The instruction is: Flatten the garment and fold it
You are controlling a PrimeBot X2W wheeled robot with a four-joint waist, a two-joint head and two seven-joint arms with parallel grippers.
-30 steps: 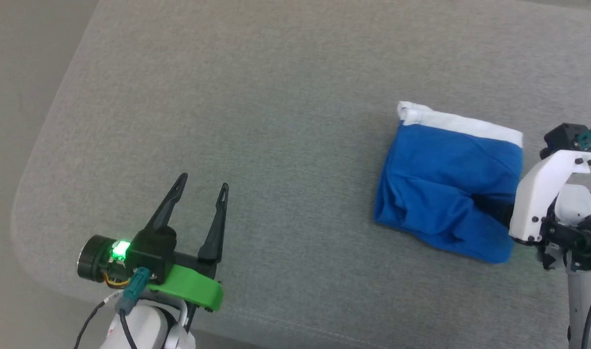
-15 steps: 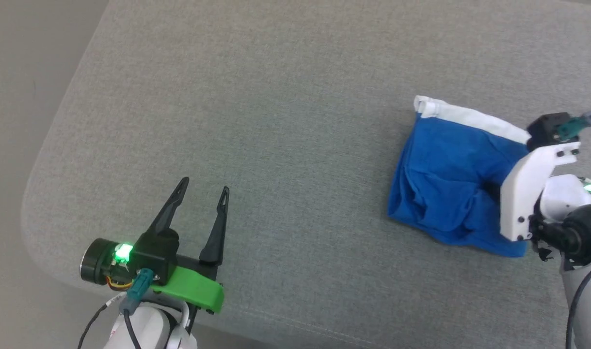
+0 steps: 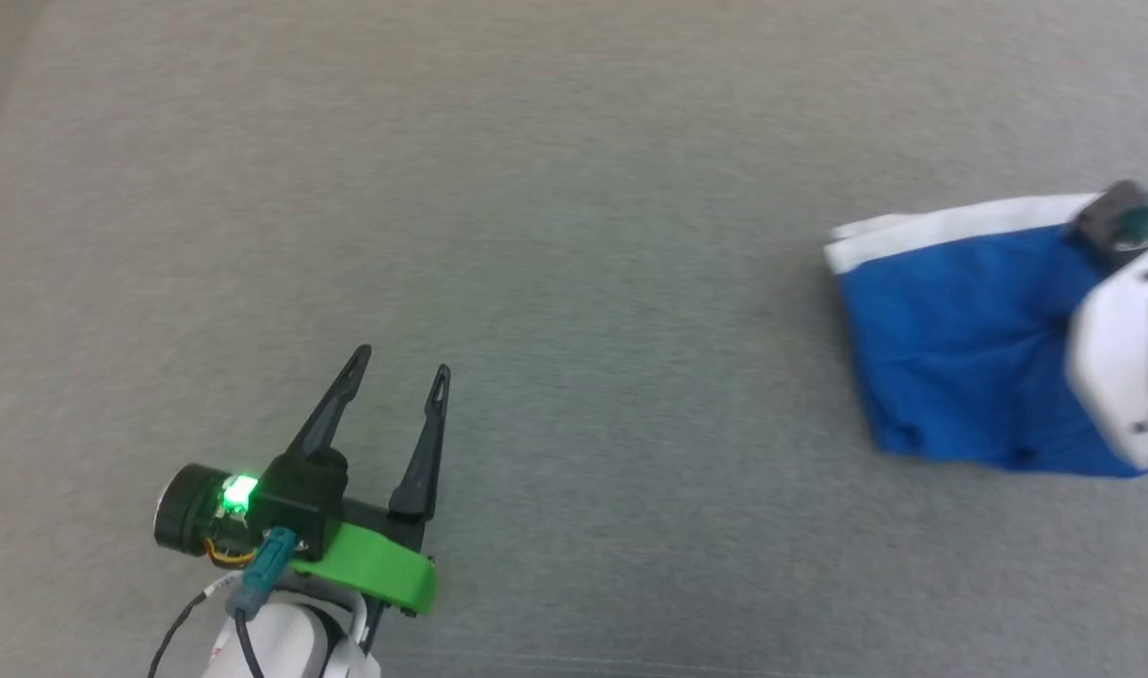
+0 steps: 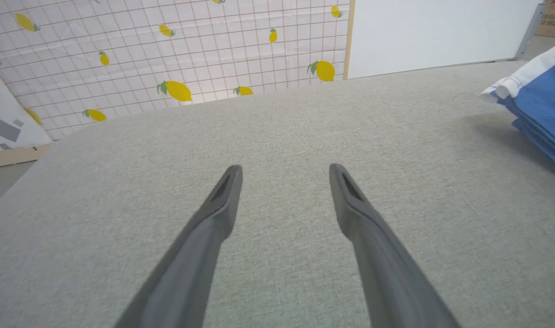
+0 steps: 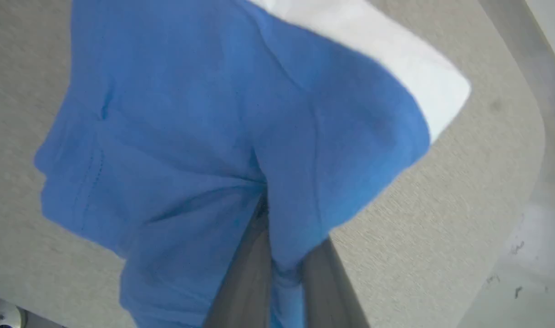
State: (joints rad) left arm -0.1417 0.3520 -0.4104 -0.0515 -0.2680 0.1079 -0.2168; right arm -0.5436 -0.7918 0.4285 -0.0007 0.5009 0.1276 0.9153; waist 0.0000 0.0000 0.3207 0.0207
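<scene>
My right gripper (image 5: 270, 228), jaws nearly closed, pinches a fold of the garment (image 5: 204, 118). The left gripper (image 4: 284, 175), well apart from it, gapes empty. I judge that so thin a bite may slip.

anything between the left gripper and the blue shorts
Nothing: bare grey fabric surface runs from left gripper to bright blue white-trimmed shorts, per head view.

Grey fabric surface (image 4: 277, 127) under and ahead of my left fingers (image 4: 220, 209), lemon-print grid backdrop (image 4: 190, 45) beyond their tips, plain white panel (image 4: 432, 32) up to their right, grey-shape patterned board (image 4: 4, 123) far left.
</scene>
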